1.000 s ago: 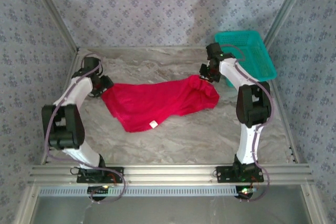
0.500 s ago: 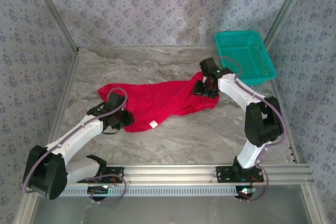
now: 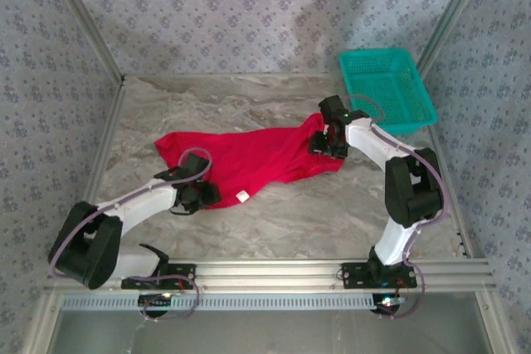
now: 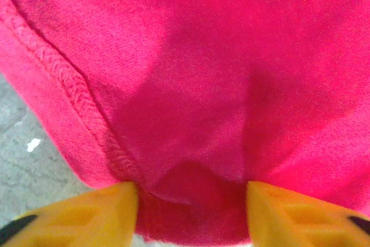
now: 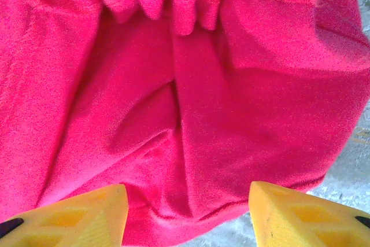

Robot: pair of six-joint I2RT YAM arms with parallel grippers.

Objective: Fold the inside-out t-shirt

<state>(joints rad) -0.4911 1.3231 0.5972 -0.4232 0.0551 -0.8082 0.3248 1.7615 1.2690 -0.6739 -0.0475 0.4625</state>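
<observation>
The bright red t-shirt (image 3: 257,159) lies crumpled across the middle of the table, its small white tag (image 3: 242,196) near the front hem. My left gripper (image 3: 204,195) is at the shirt's front-left hem. In the left wrist view it (image 4: 191,203) is open, yellow fingers (image 4: 92,212) apart, with a hump of red cloth (image 4: 191,85) and a stitched seam between them. My right gripper (image 3: 325,142) is on the shirt's bunched right end. In the right wrist view it (image 5: 188,203) is open, wide over the folded red cloth (image 5: 191,96).
A teal mesh basket (image 3: 387,89) stands at the back right corner, just behind the right arm. Marbled grey tabletop (image 3: 307,213) lies bare in front of the shirt. Patterned walls close in the left, back and right sides.
The left arm swung from the shirt's far-left end down to its front-left hem. The right gripper moved from beside the basket down onto the shirt's right end.
</observation>
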